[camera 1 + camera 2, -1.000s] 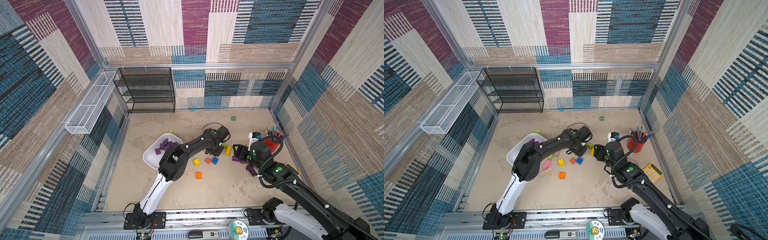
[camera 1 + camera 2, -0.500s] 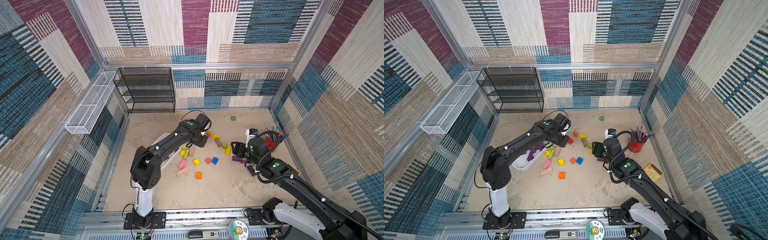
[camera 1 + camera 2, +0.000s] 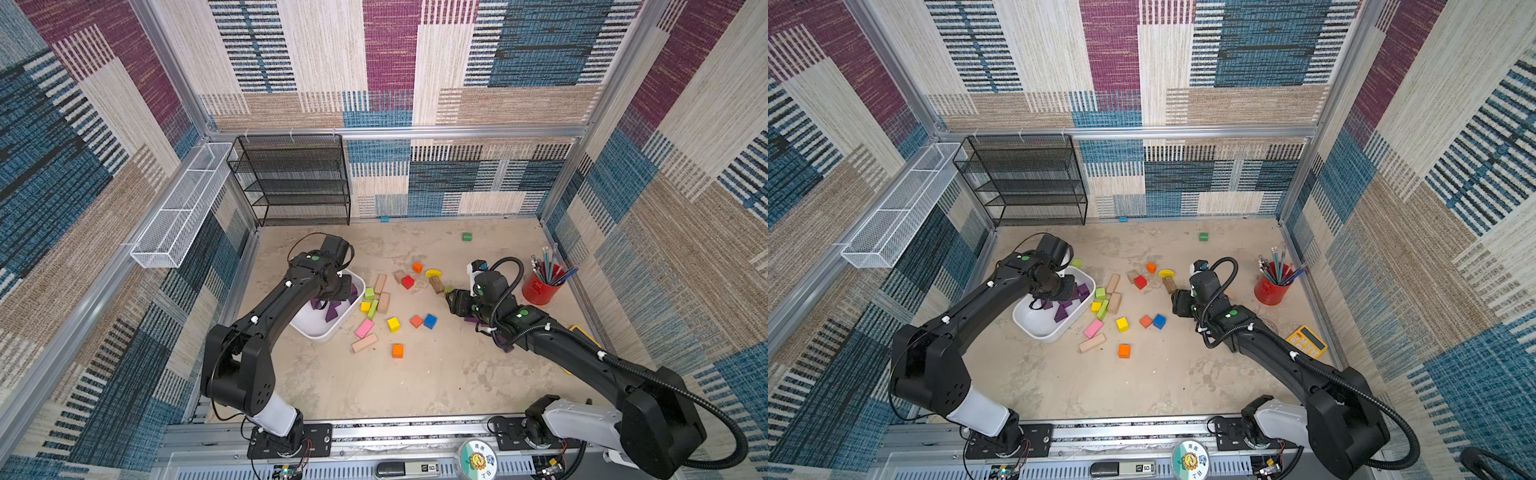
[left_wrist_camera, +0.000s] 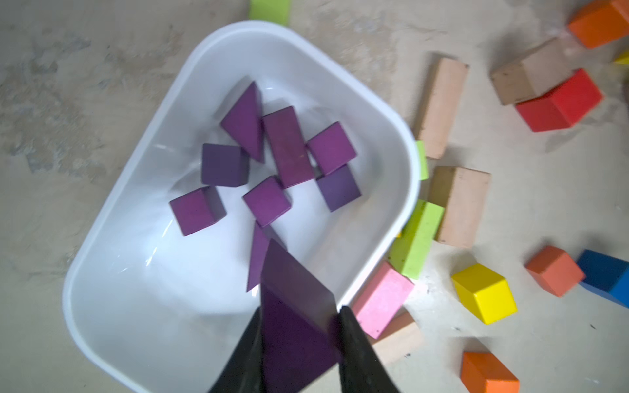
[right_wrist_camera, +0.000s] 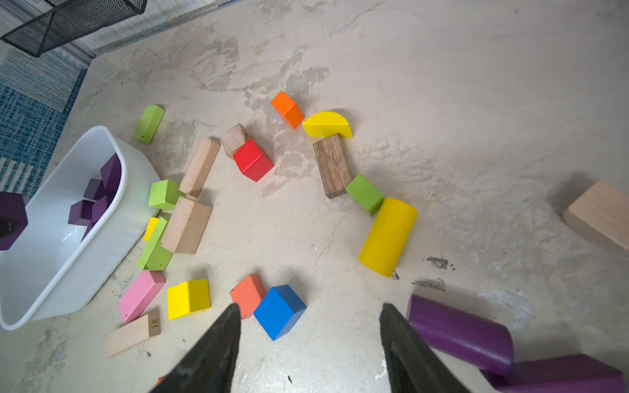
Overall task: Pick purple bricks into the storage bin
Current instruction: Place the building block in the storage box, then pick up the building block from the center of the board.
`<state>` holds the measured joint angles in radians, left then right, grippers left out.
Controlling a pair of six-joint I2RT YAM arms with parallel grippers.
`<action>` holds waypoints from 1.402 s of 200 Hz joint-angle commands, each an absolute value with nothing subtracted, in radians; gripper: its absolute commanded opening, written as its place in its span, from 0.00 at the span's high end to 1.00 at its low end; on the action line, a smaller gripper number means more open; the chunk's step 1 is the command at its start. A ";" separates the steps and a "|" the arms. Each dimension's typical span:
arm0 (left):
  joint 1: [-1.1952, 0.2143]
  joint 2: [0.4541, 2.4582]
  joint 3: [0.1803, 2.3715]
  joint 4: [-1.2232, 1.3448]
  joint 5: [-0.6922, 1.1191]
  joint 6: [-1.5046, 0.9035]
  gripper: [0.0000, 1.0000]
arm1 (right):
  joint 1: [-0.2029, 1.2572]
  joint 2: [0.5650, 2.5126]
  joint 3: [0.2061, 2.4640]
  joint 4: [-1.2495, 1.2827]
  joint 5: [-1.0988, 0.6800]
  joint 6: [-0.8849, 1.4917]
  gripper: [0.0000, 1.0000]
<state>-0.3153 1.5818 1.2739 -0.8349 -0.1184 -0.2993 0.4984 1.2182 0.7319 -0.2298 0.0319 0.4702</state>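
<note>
The white storage bin (image 3: 321,331) (image 3: 1051,333) stands at the left of the floor, with several purple bricks (image 4: 288,147) lying in it. My left gripper (image 4: 301,309) (image 3: 337,291) hangs over the bin's near end, shut on a dark purple wedge brick (image 4: 292,289). My right gripper (image 5: 309,304) (image 3: 456,301) is open low over bare floor at the right, nothing between its fingers. A purple cylinder brick (image 5: 459,335) lies just outside one finger, and another purple brick (image 5: 561,374) lies beyond it. In a top view these two bricks (image 3: 472,320) are mostly hidden under the right arm.
Loose blocks of other colours lie between bin and right gripper: a blue cube (image 5: 279,311), a pink oblong (image 5: 141,296), a yellow cylinder (image 5: 388,236). A red pencil cup (image 3: 542,286) and yellow calculator (image 3: 1306,340) sit at the right wall. A black rack (image 3: 295,178) stands at the back.
My left arm has swung from the middle of the floor leftward to over the bin, carrying the purple wedge. The right gripper has stayed open and barely moved.
</note>
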 commanded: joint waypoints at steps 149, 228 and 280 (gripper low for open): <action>-0.205 1.416 1.060 -0.569 -0.061 -0.468 0.28 | 0.462 1.400 0.772 -0.351 0.232 0.526 0.29; -0.363 1.374 1.152 -0.693 -0.099 -0.373 0.09 | 0.453 1.409 0.768 -0.380 0.273 0.555 0.19; -0.489 1.321 1.217 -0.766 -0.120 -0.306 0.05 | 0.451 1.452 0.795 -0.393 0.290 0.566 0.18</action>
<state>-0.4667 1.3422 1.1923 -0.7044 -0.1028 -0.3706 0.4511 1.4410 0.7876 -0.3885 0.2665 0.5434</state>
